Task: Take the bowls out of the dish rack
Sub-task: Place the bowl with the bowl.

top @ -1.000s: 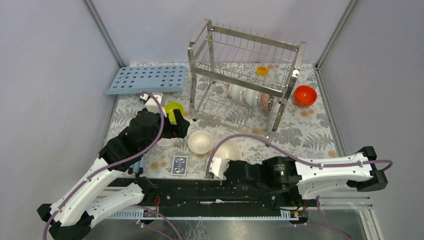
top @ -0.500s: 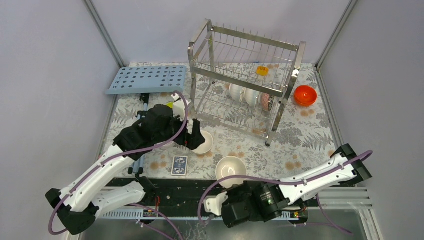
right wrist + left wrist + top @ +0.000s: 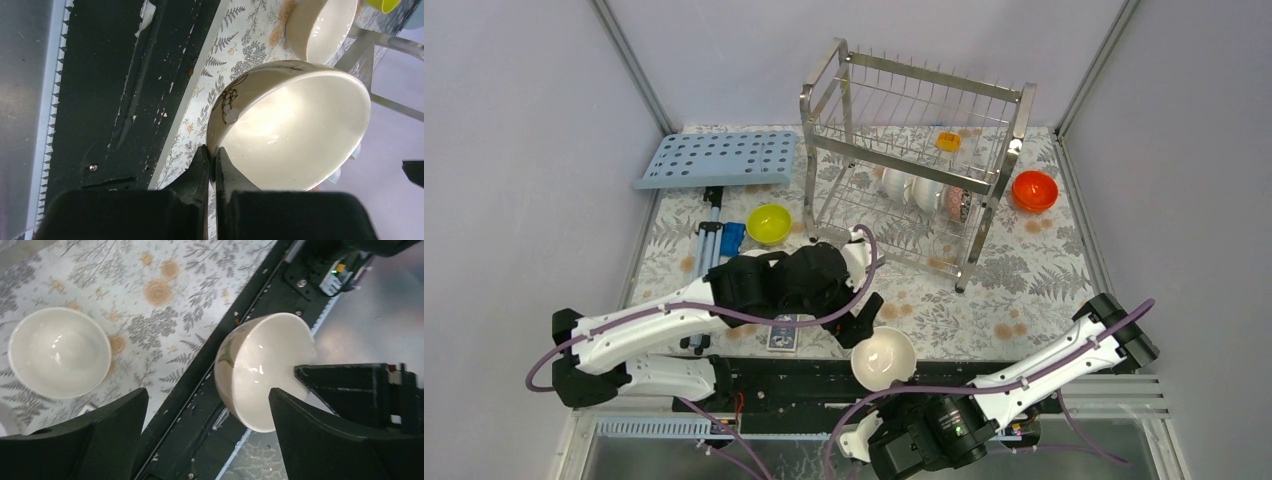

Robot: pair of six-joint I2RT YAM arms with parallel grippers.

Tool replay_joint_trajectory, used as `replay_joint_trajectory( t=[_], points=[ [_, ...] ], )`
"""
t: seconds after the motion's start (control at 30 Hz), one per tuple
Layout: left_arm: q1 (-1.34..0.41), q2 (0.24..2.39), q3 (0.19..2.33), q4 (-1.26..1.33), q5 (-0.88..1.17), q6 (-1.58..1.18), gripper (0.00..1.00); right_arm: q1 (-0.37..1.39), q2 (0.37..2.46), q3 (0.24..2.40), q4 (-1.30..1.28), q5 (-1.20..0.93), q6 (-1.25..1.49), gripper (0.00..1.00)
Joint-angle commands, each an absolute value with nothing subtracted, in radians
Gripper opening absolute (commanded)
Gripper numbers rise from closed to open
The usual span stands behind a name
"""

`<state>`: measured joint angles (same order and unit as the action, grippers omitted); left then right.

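My right gripper (image 3: 211, 152) is shut on the rim of a white bowl (image 3: 884, 357) with a plant motif, holding it tilted over the table's near edge. The left gripper (image 3: 864, 318) hangs open just beside and above that bowl (image 3: 265, 370), its fingers apart and touching nothing. A second white bowl (image 3: 60, 352) stands on the table, under the left arm in the top view. On the left stands a yellow-green bowl (image 3: 769, 222), and an orange-red one (image 3: 1034, 190) is at the far right. The dish rack (image 3: 824, 95) holds several bowls (image 3: 919, 190) on its lower tier.
A light-blue perforated tray (image 3: 719, 158) lies at the back left. A small yellow-orange block (image 3: 948, 141) sits behind the rack. A blue-headed tripod (image 3: 714, 240) and a playing card (image 3: 782, 335) lie near the left arm. The black base rail (image 3: 774, 385) runs along the near edge.
The left arm swung right, off the yellow-green bowl, to the near middle. The right arm drew the white bowl back toward the near edge, still shut on it.
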<state>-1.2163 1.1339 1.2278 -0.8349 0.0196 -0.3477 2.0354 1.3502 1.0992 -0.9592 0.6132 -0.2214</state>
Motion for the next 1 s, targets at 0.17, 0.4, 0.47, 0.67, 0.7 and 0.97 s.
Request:
replay_joint_trajectory(
  t=[0.17, 0.4, 0.47, 0.67, 0.7, 0.97],
  points=[
    [-1.345, 1.266, 1.406, -1.086, -0.262, -0.46, 0.89, 2.043, 1.381, 1.192, -1.007, 0.704, -0.287, 0.0],
    [-1.386, 1.317, 1.354, -1.054, -0.278, -0.471, 0.85, 2.044, 1.384, 1.176, -0.99, 0.702, -0.303, 0.0],
    [-1.391, 1.336, 1.356, -1.05, -0.296, -0.469, 0.83, 2.045, 1.387, 1.176, -0.989, 0.702, -0.302, 0.0],
    [-1.393, 1.375, 1.36, -1.033, -0.303, -0.456, 0.69, 2.051, 1.386, 1.18, -0.985, 0.705, -0.295, 0.0],
    [-1.393, 1.379, 1.36, -1.03, -0.295, -0.454, 0.66, 2.051, 1.386, 1.178, -0.985, 0.71, -0.293, 0.0],
    [-1.394, 1.394, 1.354, -1.025, -0.257, -0.457, 0.36, 2.051, 1.377, 1.163, -0.977, 0.727, -0.29, 0.0]
  ],
)
